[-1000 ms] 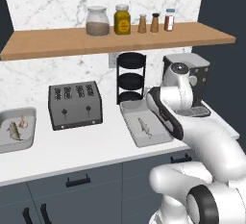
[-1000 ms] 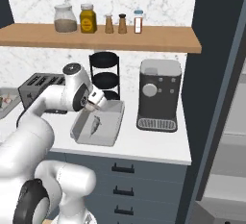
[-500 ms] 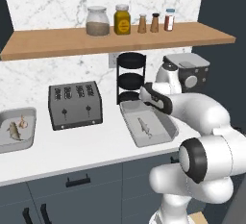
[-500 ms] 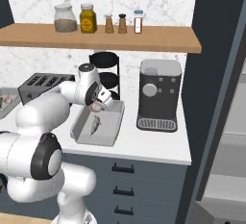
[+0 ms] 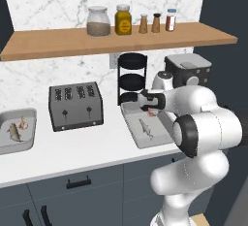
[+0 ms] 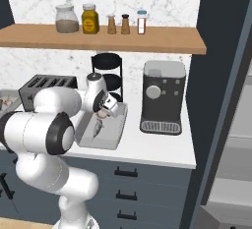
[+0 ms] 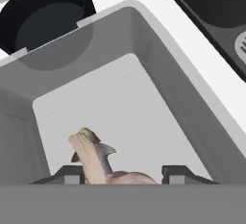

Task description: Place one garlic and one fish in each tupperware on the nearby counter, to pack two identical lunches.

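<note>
The long white counter (image 5: pixel 97 142) carries two grey tupperware trays, well apart, with the toaster (image 5: pixel 76 106) between them. The left tray (image 5: pixel 17 142) already holds one fish (image 5: pixel 14 132) and one garlic (image 5: pixel 22 122), so this lunch looks finished. The right tray (image 5: pixel 141 140) stands just in front of the black round rack (image 5: pixel 132 77) and beside the coffee machine (image 6: pixel 161 98). In it lies the second fish (image 5: pixel 146 127), with its long axis running from the far end of the tray to the near end.

The arm reaches over the far part of this right tray, and the fingers (image 6: pixel 104 111) hang above it, pointing down into it. A small pale pinkish bulb, the second garlic (image 5: pixel 151 111), sits between them, directly over the far end of the tray floor and beyond the fish. In the hand view the garlic (image 7: pixel 98 168) with its pointed tip fills the space between the two dark tips, and the tray floor is below it.

The fingers are partly apart, clamped on the garlic. In my judgement, the coming move only needs a short lowering and a release, because the bulb is already inside the rim line.
</note>
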